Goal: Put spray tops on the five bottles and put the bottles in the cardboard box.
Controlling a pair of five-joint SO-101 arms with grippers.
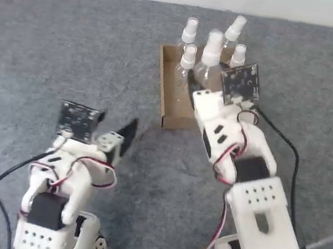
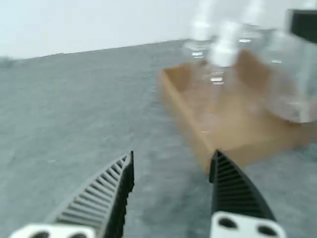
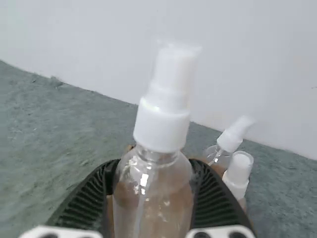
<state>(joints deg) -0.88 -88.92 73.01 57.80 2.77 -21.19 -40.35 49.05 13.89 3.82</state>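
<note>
**Right wrist view: the fifth bottle is in the jaws, at the box**

Your right gripper [image 3: 154,171] is clenched on a clear bottle [image 3: 151,203]. The two black pads press its round body from both sides, just under the shoulder. The white spray top [image 3: 166,109] stands free above them. In the high view this bottle is upright over the middle of the cardboard box [image 1: 162,90]. Whether its base already touches the floor of the box, you cannot tell.

I judge the bottle to be light and empty, with a thin, smooth plastic wall. It can therefore slip or turn between the pads, and it can dent if you squeeze hard. The body below the shoulder is the good place to hold. Do not take it by the spray top, which may turn or come off.

The four other bottles [image 1: 188,58] stand with their tops on at the far end of the box, very near the held one. They look easy to tip, so lower yours straight.

Your left gripper [image 2: 173,156] is released, with its jaws wide apart. It hangs short of the near corner of the box, over the grey table [image 1: 73,38], and holds nothing.
</note>
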